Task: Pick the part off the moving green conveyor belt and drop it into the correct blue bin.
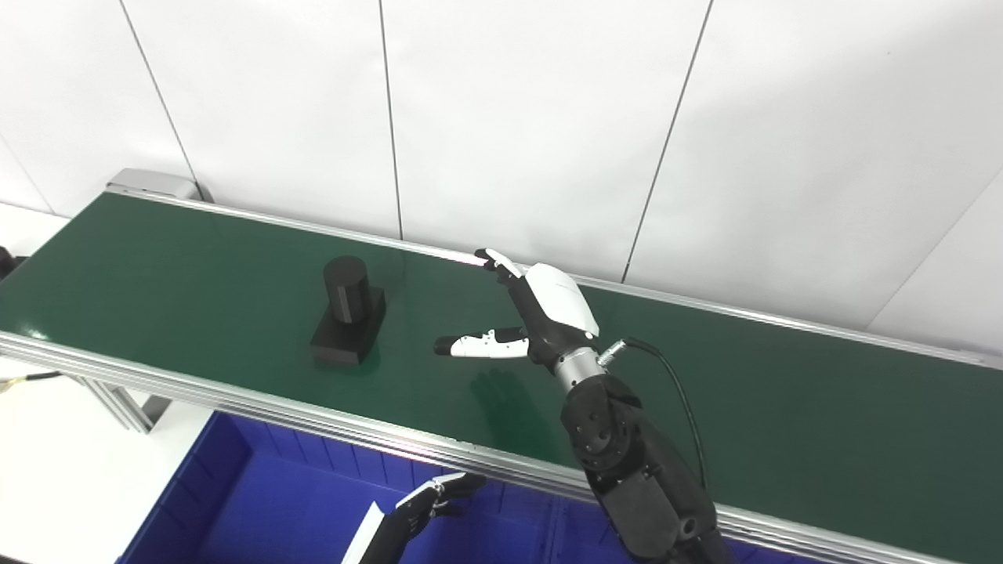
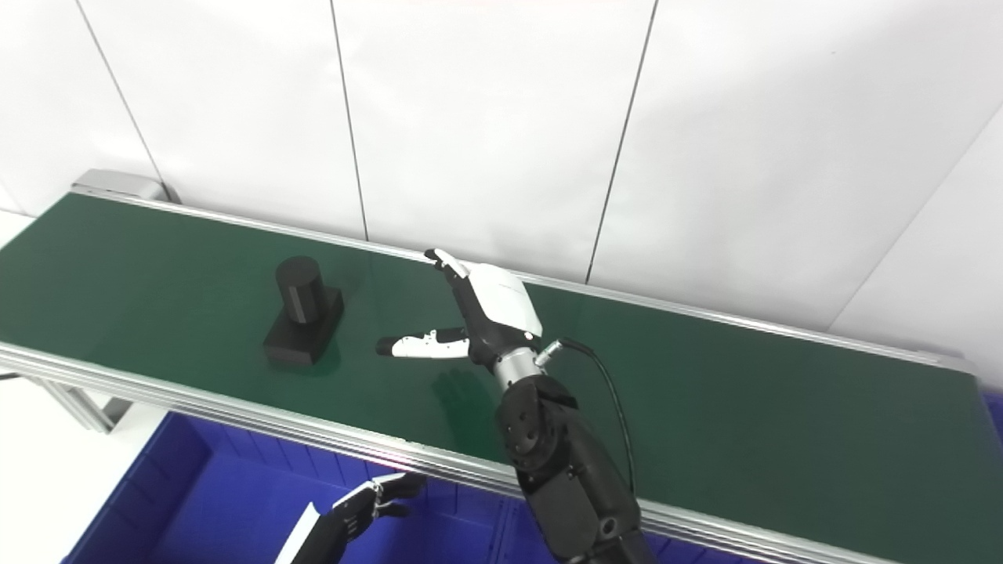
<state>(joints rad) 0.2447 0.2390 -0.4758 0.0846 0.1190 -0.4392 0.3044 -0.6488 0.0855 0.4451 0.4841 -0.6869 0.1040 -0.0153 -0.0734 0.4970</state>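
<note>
A black part [image 1: 349,311], a cylinder standing on a flat block, rides on the green conveyor belt [image 1: 752,392] toward its left half. My right hand [image 1: 533,313] hovers over the belt just right of the part, open, with fingers and thumb spread toward it and nothing between them. A gap separates its thumb tip from the part. My left hand [image 1: 427,505] hangs low in front of the belt, above the blue bin [image 1: 235,501]; its fingers are loosely curled and hold nothing that I can see.
A silver rail [image 1: 196,388] runs along the belt's near edge, another along the far edge against the white panelled wall. A second blue bin [image 2: 993,407] shows at the belt's right end. A cable [image 1: 674,392] loops off my right wrist.
</note>
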